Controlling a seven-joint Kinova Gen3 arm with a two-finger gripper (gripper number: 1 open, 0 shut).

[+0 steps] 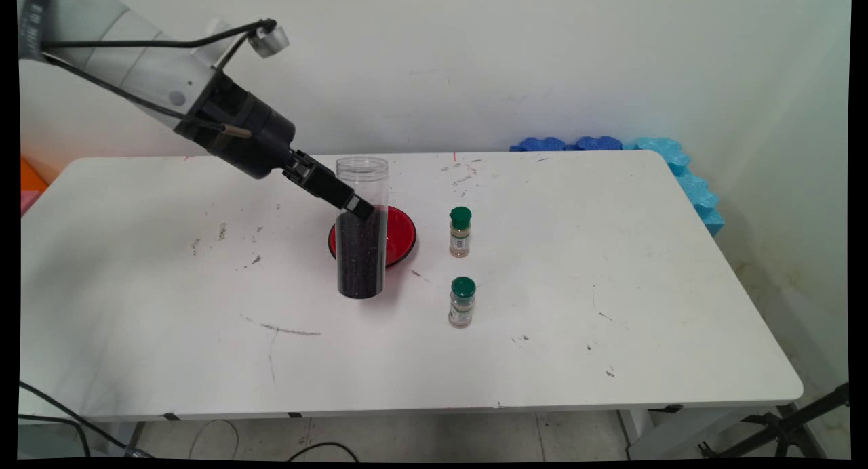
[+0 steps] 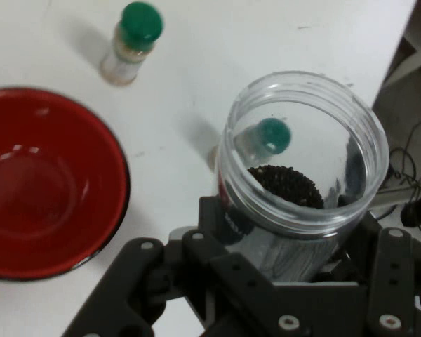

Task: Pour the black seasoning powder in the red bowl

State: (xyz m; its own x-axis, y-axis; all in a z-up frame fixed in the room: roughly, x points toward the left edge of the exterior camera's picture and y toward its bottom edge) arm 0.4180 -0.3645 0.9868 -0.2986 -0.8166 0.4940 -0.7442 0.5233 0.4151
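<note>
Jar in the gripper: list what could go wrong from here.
1. The jar has no lid and is over half full of dark grains; tilting it could spill them on the table.
2. It is tall and narrow, and the gripper holds it above mid-height, so a sideways push might tip it.
3. The red bowl sits right behind it, with two spice bottles nearby; a swing could knock them.

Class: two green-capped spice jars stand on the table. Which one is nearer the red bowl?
The far spice jar, standing just right of the red bowl; the other jar stands nearer the table's front edge.
</note>
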